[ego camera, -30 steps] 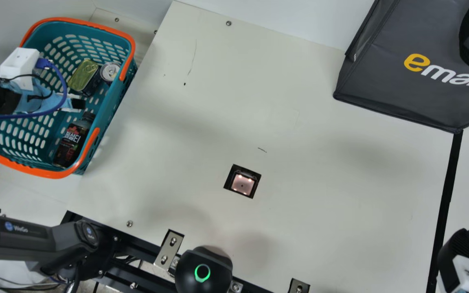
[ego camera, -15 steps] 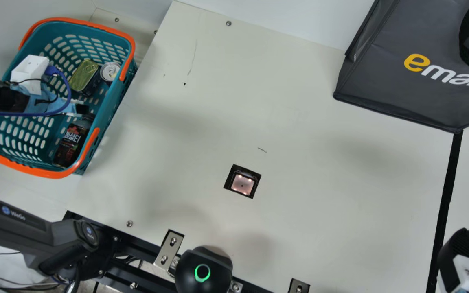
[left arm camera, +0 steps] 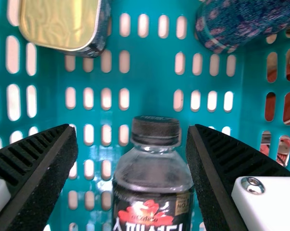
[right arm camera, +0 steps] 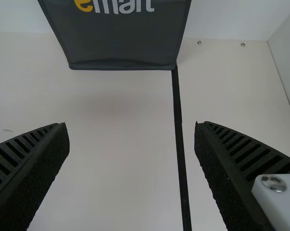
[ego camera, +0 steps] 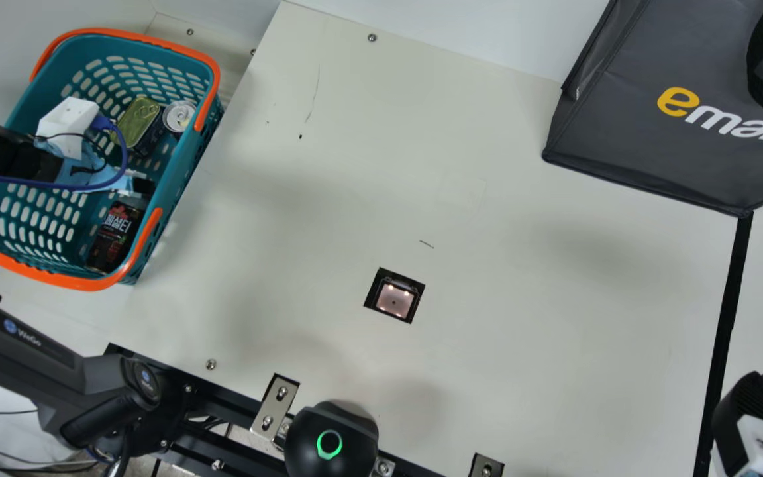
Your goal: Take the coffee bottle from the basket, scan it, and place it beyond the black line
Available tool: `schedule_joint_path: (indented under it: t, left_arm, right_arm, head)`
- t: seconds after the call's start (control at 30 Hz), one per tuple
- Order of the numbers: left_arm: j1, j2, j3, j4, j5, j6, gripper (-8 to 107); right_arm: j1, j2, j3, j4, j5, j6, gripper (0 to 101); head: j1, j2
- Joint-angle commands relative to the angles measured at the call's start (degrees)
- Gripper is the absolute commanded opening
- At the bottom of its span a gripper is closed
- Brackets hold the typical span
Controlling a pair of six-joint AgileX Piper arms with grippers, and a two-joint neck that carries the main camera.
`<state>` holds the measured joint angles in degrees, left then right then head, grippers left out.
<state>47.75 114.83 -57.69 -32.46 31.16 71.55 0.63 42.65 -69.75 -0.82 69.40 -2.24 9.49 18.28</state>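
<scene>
Left wrist view: the left gripper (left arm camera: 132, 139) is spread wide, its fingers on either side of the capped end of the coffee bottle (left arm camera: 152, 185). Best to centre on it and sink past the cap, then close evenly on the firmer body. The bottle's lower end is cut off, and finger depth is hard to judge.

Main view: the bottle is inside the teal shopping basket (ego camera: 186, 159), along a side wall; lift it well over the rim before swinging towards the scanner window (ego camera: 395, 300). The left arm (ego camera: 10, 156) partly hides the cap; whether the bottle leans or lies flat is unclear.

Right wrist view: the right gripper (right arm camera: 132, 134) is parted around nothing, its fingers straddling the black line (right arm camera: 180, 134).
</scene>
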Motion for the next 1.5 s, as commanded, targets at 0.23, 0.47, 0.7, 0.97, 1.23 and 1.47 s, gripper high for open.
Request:
schedule_joint_path:
  t: [0.23,0.47,0.7,0.97,1.23,1.47]
  left_arm:
    - [-1.0,0.4,1.4,-0.1,-1.1,0.1,90]
    - [-1.4,1.3,2.7,-1.1,-3.0,1.1,90]
    - [-2.4,3.0,3.0,-2.7,-4.8,1.9,90]
    - [-3.4,5.2,1.6,-2.4,-5.0,1.8,90]
    - [-4.0,6.7,-1.0,0.6,-3.9,-0.6,90]
    - [-4.5,7.2,-2.3,3.2,-3.5,-3.3,90]
  right_arm:
    - [0.0,0.0,0.0,0.0,0.0,0.0,91]
    - [0.0,0.0,0.0,0.0,0.0,0.0,91]
    - [0.0,0.0,0.0,0.0,0.1,0.0,91]
    - [0.0,0.0,0.0,0.0,0.1,0.0,91]
    - [0.0,0.0,0.0,0.0,0.1,0.0,91]
    - [0.0,0.0,0.0,0.0,0.1,0.0,91]
  head:
    - [-1.6,0.1]
    - [-1.6,0.1]
    - [-1.6,0.1]
    - [-1.6,0.1]
    - [-1.6,0.1]
    - [-1.6,0.1]
